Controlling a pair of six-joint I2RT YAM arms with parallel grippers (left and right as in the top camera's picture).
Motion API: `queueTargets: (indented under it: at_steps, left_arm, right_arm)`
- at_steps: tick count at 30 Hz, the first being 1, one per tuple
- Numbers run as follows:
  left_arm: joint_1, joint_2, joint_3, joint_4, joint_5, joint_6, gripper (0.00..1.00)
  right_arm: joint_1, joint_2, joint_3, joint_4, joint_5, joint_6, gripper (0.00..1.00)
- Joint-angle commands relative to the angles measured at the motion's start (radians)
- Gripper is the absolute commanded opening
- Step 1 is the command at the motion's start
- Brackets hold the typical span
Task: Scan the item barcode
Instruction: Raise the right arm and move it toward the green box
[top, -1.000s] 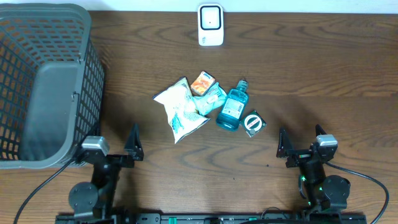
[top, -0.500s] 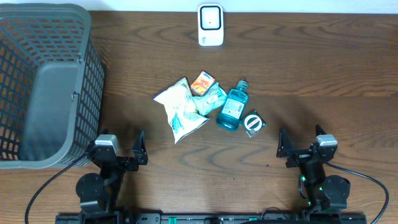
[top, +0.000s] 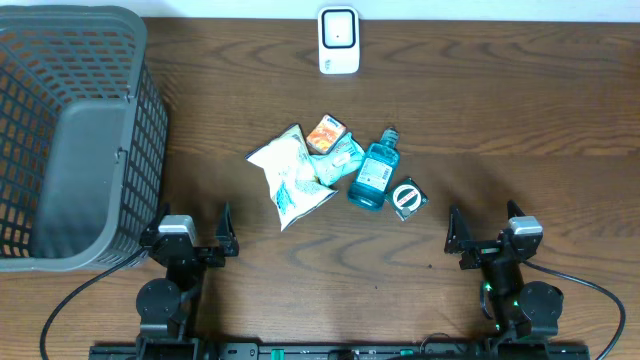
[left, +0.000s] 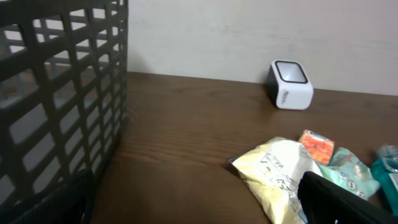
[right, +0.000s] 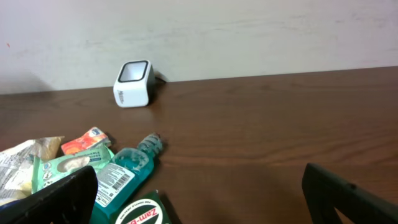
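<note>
Overhead: bottle (top: 375, 172) apparently beyond end effectors (top: 190, 235) (top: 485, 235)

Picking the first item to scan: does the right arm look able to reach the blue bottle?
Likely yes. The bottle lies ahead-left of the open right end effector; only a small packet beside it crowds that side, and could be bumped.

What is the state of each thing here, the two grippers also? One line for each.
Basket: upright, nothing seen inside.
Scanner: standing at the far table edge.
Snack bag: lying flat, crumpled.
Orange packet: lying flat.
Green pack: lying between snack bag and bottle.
Bottle: on its side, cap on.
Small box: lying flat, label up.
Left gripper: open, empty.
Right gripper: open, empty.
</note>
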Motion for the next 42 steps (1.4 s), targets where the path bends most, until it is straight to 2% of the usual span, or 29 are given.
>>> queueTargets:
  at_steps: [1,7,9,34,39,42]
  left_arm:
    - [-0.003,-0.005,-0.015,-0.034,-0.035,0.013,0.98]
    - [-0.003,0.015,-0.015,-0.052,-0.031,0.008,0.98]
    - [-0.003,0.015,-0.015,-0.048,-0.015,-0.038,0.98]
    - [-0.003,0.015,-0.015,-0.048,-0.015,-0.036,0.98]
    - [-0.003,0.015,-0.015,-0.048,-0.015,-0.036,0.98]
    - [-0.003,0.015,-0.015,-0.048,-0.015,-0.036,0.98]
  right_arm:
    - [0.006,-0.004,-0.001,-0.004,-0.002,0.010,0.99]
    - [0.006,-0.004,-0.001,-0.004,-0.002,0.010,0.99]
    - [0.006,-0.004,-0.001,-0.004,-0.002,0.010,0.99]
    - [0.006,-0.004,-0.001,-0.003,-0.007,0.011,0.99]
    - [0.006,-0.004,-0.001,0.211,-0.024,0.074,0.99]
    - [0.006,-0.004,-0.001,0.451,-0.026,0.134,0.99]
